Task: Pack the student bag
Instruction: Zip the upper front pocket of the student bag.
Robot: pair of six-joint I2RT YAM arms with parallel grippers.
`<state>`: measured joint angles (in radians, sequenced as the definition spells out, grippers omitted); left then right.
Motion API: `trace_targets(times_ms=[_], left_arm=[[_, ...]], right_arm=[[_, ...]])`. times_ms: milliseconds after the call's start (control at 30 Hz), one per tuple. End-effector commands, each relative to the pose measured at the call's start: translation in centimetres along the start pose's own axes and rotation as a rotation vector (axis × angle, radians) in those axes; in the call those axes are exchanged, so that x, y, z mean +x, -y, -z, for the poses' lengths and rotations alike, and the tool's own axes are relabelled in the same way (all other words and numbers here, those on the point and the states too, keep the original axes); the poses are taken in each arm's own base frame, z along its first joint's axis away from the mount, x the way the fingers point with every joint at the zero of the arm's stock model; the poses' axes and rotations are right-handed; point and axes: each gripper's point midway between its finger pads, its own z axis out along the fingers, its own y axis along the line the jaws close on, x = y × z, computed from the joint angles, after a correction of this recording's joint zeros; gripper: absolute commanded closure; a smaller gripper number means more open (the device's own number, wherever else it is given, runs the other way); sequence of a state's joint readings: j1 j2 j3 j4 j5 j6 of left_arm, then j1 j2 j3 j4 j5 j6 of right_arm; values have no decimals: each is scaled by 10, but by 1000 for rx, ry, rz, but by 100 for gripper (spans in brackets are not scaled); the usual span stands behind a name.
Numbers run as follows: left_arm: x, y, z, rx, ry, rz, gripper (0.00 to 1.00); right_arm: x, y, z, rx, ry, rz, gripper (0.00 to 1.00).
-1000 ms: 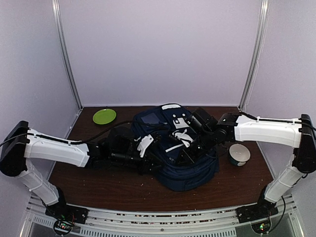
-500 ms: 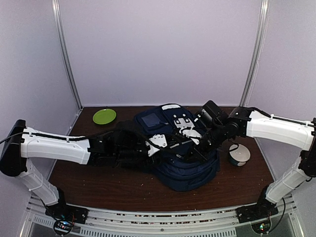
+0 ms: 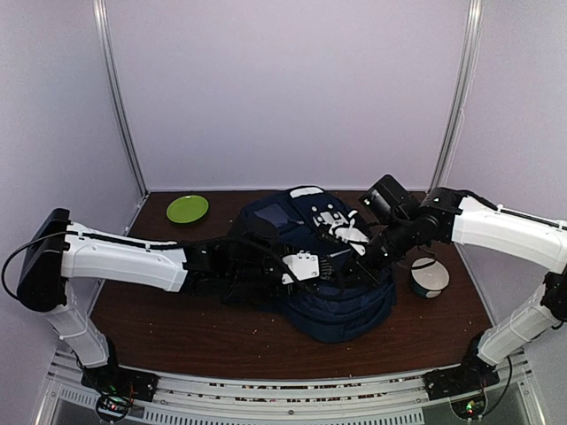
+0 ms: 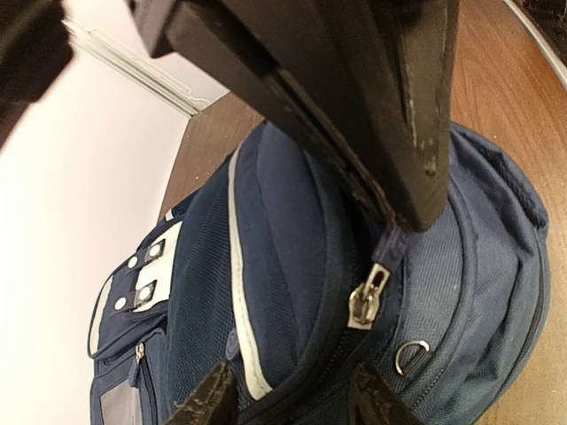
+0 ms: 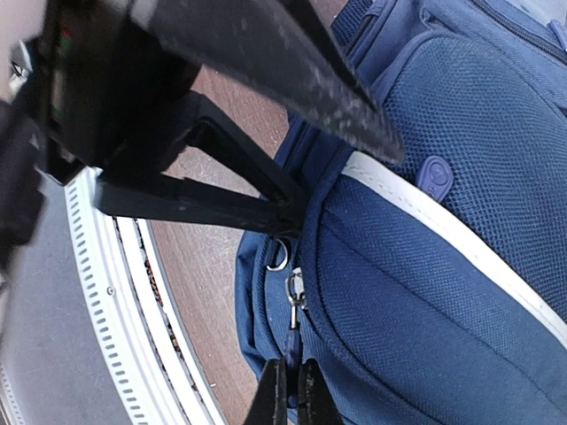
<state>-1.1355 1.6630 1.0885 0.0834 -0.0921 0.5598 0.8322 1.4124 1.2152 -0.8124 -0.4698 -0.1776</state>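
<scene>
A large navy-blue fabric backpack (image 3: 341, 305) fills the middle of the brown wooden table (image 3: 177, 332). The white-and-black left arm (image 3: 133, 261) lies across the left half up to the bag; the right arm (image 3: 496, 226) reaches in over the far right. On the bag the left gripper (image 4: 291, 400) and the right gripper (image 5: 291, 390), which is pinched on the blue zipper pull (image 5: 292, 341), crowd one spot. A round lime-green plate (image 3: 187, 208) takes the far left corner. A small white-and-blue bowl (image 3: 429, 276) stands just right of the bag. Bare table runs along the near edge.
</scene>
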Motion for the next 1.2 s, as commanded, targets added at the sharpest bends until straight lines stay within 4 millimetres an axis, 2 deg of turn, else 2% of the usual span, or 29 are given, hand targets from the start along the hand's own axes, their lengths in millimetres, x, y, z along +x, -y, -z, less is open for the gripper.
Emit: trace_targets(times_ms=[0, 167, 300, 367, 567, 800, 867, 1000, 1067, 1167], left_arm=[[2, 6, -16, -16, -29, -79, 57], [-1, 12, -27, -56, -92, -188, 70], [-2, 13, -28, -89, -116, -216, 93], [1, 9, -22, -113, -132, -213, 100], [24, 3, 6, -169, -176, -216, 100], [64, 1, 36, -201, -248, -172, 100], [77, -3, 44, -221, -281, -163, 100], [108, -25, 68, -274, -350, -118, 100], [120, -43, 82, -358, -385, -111, 100], [143, -71, 94, -422, -463, -48, 100]], right_arm=[[-2, -9, 10, -42, 25, 15, 100], [0, -6, 9, -35, 14, 25, 100], [9, 5, 10, -4, -16, 27, 100], [20, 17, 10, 33, -48, 29, 100], [59, 75, 18, 168, -129, -24, 100], [87, 146, 37, 287, -155, -142, 100], [90, 165, 39, 322, -160, -160, 100], [84, 195, 43, 368, -135, -189, 100], [76, 202, 44, 375, -116, -182, 100], [59, 199, 45, 346, -58, -177, 100]])
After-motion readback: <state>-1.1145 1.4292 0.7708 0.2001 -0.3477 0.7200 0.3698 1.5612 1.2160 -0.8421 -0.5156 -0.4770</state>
